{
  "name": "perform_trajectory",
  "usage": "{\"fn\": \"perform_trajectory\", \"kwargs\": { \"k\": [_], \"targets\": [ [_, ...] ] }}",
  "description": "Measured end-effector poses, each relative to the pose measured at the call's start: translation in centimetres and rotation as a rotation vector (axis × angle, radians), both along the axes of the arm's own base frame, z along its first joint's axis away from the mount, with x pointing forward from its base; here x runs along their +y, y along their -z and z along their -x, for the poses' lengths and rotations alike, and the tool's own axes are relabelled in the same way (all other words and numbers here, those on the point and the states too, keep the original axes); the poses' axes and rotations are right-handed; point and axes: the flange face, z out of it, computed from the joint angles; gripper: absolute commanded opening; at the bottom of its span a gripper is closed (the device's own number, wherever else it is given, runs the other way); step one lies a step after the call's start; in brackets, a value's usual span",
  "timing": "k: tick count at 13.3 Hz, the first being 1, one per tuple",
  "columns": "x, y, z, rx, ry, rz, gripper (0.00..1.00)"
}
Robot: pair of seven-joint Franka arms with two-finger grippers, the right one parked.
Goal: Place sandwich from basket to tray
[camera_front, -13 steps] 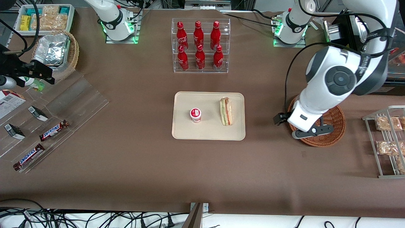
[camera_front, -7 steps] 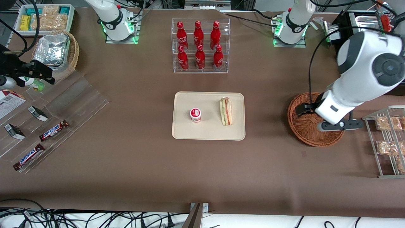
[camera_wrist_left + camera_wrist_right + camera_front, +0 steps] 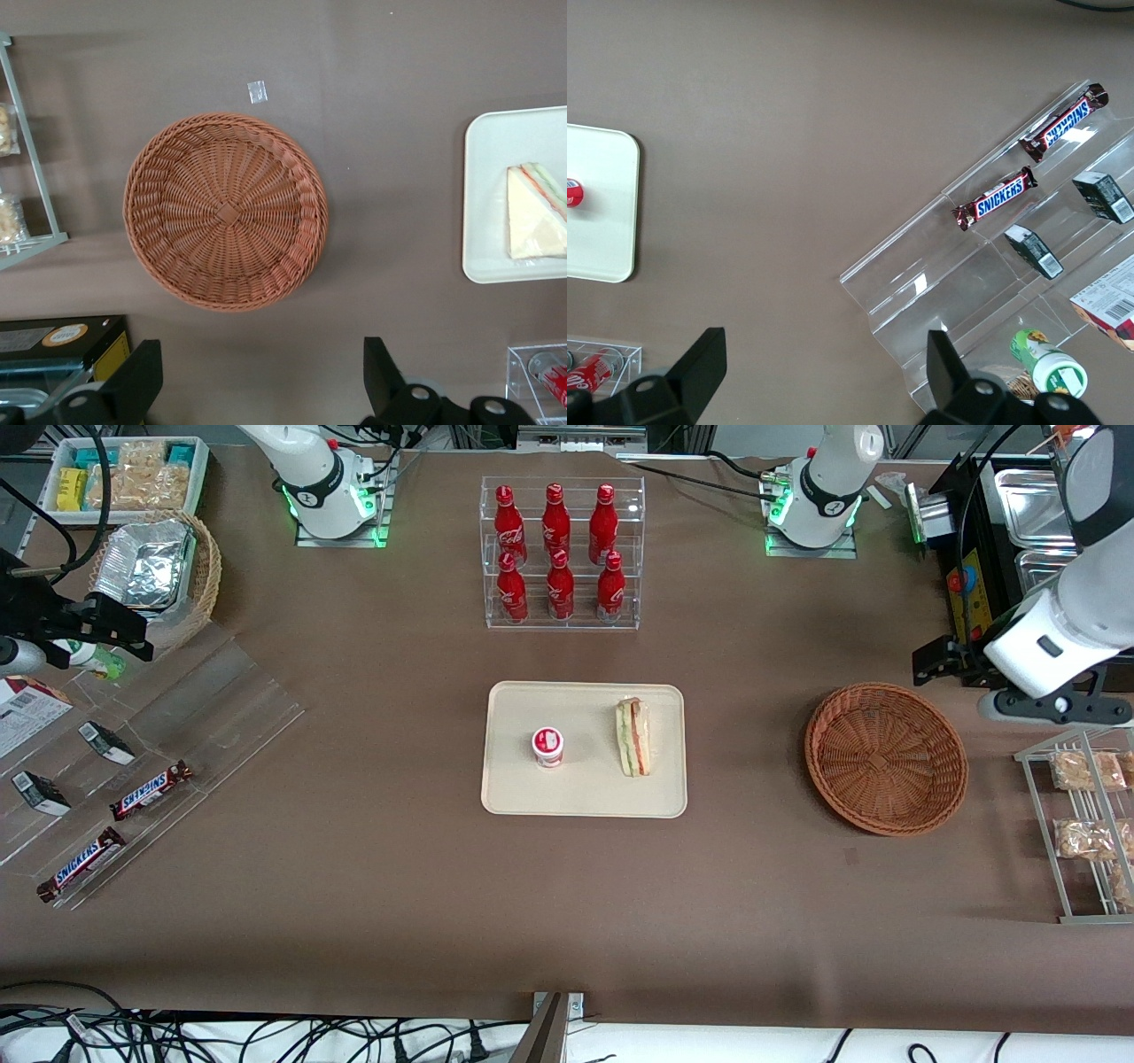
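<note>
The sandwich [image 3: 633,737], a wrapped wedge with white bread and red and green layers, lies on the cream-beige tray [image 3: 585,788] mid-table. It also shows in the left wrist view [image 3: 536,212] on the tray [image 3: 483,204]. The reddish-brown wicker basket [image 3: 886,757] stands empty toward the working arm's end; the left wrist view shows its bare inside [image 3: 226,212]. My left gripper [image 3: 1045,707] hangs above the table beside the basket, a little farther from the front camera than it. Its fingers [image 3: 142,381] stand wide apart with nothing between them.
A small red-and-white cup [image 3: 547,746] stands on the tray beside the sandwich. A clear rack of red bottles [image 3: 560,553] stands farther from the front camera than the tray. A wire rack of bagged snacks [image 3: 1085,815] is beside the basket. Candy bars [image 3: 151,790] lie toward the parked arm's end.
My left gripper has moved from over the basket toward the working arm's end and farther from the front camera. The whole basket now shows. The sandwich and tray have not moved.
</note>
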Motion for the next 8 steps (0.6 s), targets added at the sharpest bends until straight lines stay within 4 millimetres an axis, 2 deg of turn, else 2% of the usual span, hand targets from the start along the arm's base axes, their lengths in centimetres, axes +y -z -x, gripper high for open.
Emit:
{"fn": "perform_trajectory", "kwargs": {
  "k": [4,8],
  "targets": [
    [-1.1,-3.0,2.1,-0.012,0.019,-0.006,1.00],
    [-1.5,-3.3,2.4,-0.008,0.021,0.046,1.00]
  ]
}}
